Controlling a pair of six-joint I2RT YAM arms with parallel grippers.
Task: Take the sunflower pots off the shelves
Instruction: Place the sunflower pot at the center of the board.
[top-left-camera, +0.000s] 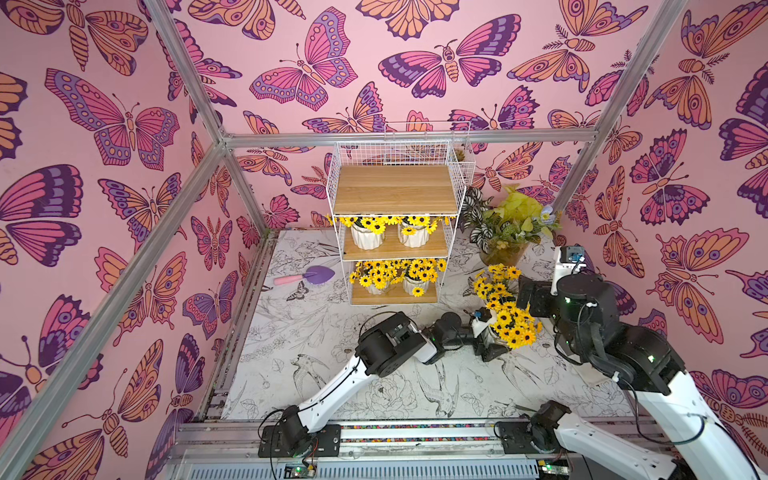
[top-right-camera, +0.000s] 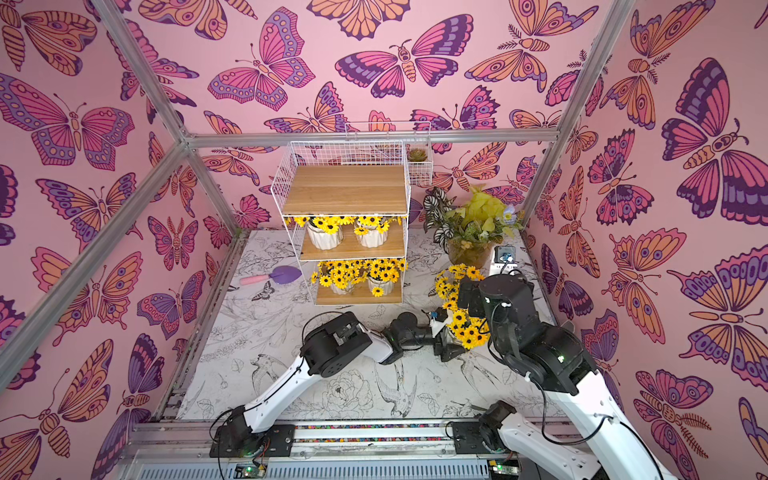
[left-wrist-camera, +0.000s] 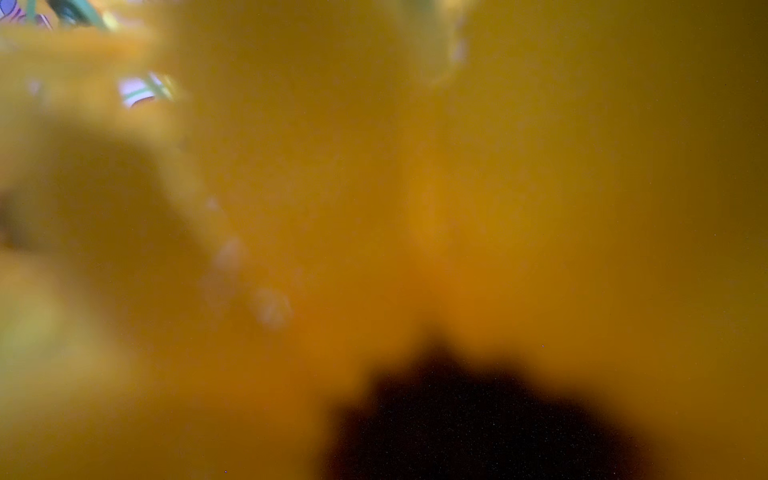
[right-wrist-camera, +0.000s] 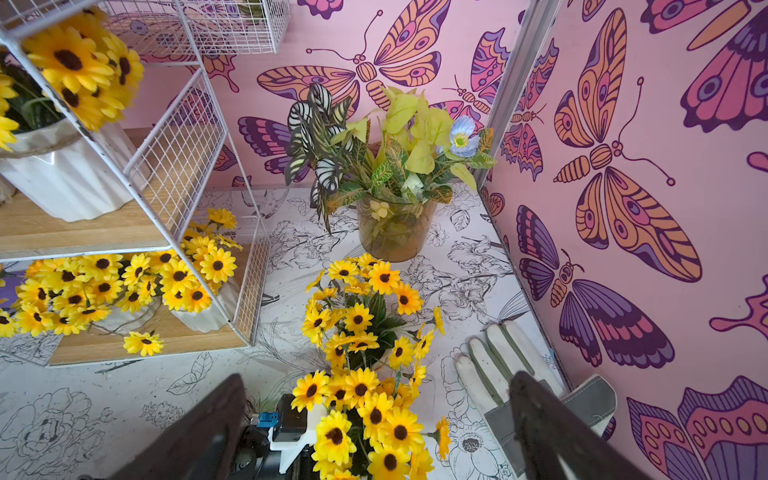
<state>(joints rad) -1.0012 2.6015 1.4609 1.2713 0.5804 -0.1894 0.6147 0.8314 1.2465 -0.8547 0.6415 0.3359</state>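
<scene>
Sunflower pots (top-left-camera: 494, 282): two are stood on the worktop (top-left-camera: 374, 395) just beside the shelves (top-left-camera: 395, 189), clear of the rack front; four are seen on the middle and bottom tiers | left tool (top-left-camera: 487, 336): jaws are spread wide about the nearer pot (top-left-camera: 513, 326), which is judged to be standing free | right tool (right-wrist-camera: 378, 378): open, empty, held above both pots.

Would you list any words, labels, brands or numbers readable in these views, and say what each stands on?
None can be read.
The walls carry only butterflies, the table cover only line drawings.
The shelves, sunflower pots and glove bear no print.
The left wrist view is a yellow blur.
</scene>
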